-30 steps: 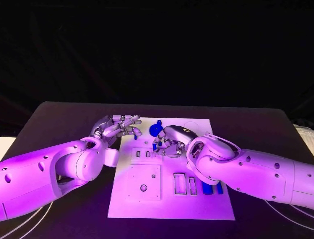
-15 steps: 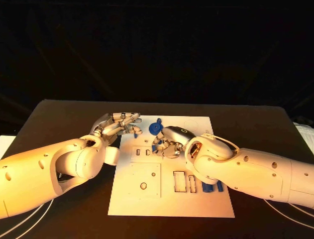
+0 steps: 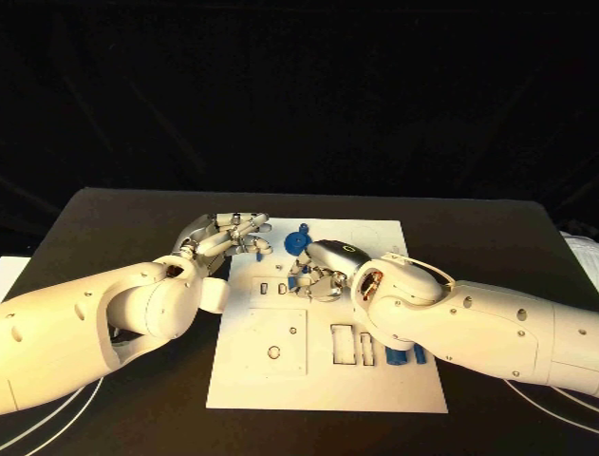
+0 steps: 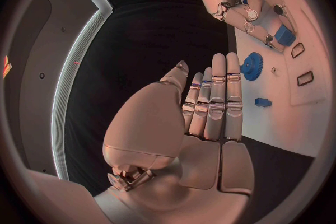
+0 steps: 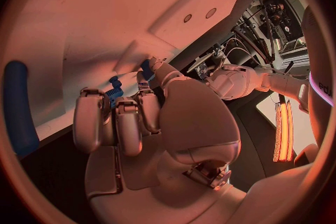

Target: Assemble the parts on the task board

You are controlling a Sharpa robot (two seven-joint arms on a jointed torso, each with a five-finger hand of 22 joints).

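The white task board lies in the middle of the black table. My right hand is curled over the board's upper part, and its fingers pinch a small blue part above the board. From the left wrist, that blue part sits under the right hand's fingertips. My left hand hovers flat at the board's upper left edge, fingers straight and holding nothing. A blue gear stands between the two hands, also seen as the gear.
A small blue piece lies on the board near my left fingertips. Several blue bars sit at the board's right edge beside rectangular slots. A long blue bar shows beside my right hand.
Both hands stay almost where they were. The right hand keeps its pinch on the blue part.
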